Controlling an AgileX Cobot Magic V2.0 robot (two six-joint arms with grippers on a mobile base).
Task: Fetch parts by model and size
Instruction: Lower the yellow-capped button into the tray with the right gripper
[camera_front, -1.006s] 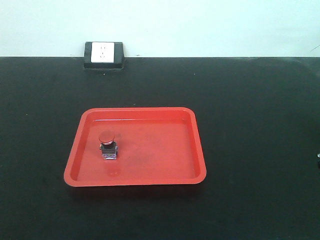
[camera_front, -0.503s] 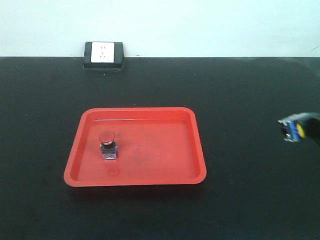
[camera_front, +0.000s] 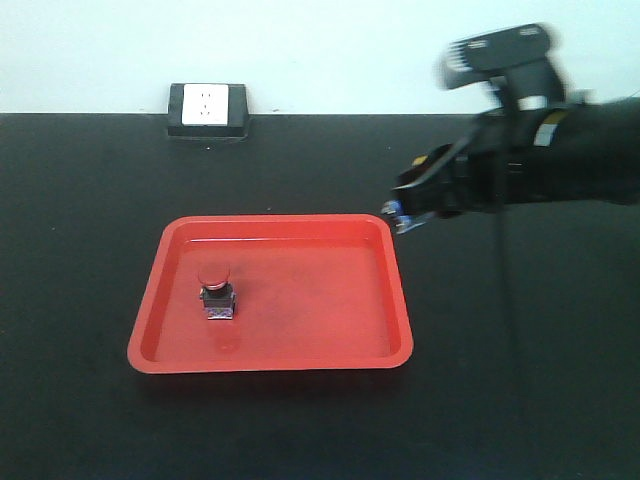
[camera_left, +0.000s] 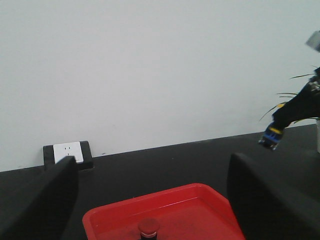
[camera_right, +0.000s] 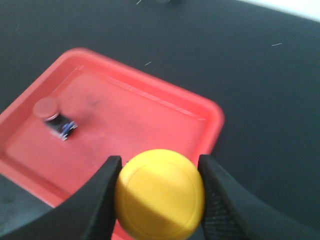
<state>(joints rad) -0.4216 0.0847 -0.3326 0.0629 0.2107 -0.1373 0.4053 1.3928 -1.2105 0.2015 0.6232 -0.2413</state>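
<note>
Currently the right gripper (camera_front: 402, 216) hangs at the far right corner of the red tray (camera_front: 300, 355), its arm blurred in the front view. In the right wrist view its jaws are clenched on the yellow-capped switch (camera_right: 160, 192): one dark finger presses each side of the round yellow cap. The base under the cap is hidden from that camera. In the left wrist view a small blue and yellow piece shows at the tip of the same gripper, above the tabletop (camera_front: 520, 380).

The red-capped switch (camera_front: 216, 291) stands upright inside the tray, in its left half, nearer the left wall than the middle. Its round red cap sits on top of a dark blocky base, and nothing touches it.

The left gripper (camera_left: 152, 200) looks toward the tray from the near side. Its jaws are released, with the two dark fingers (camera_left: 42, 200) spread wide at either edge of the view and nothing between them.

A white wall socket (camera_front: 207, 107) in a dark frame sits at the far edge of the black tabletop, against the pale wall.
</note>
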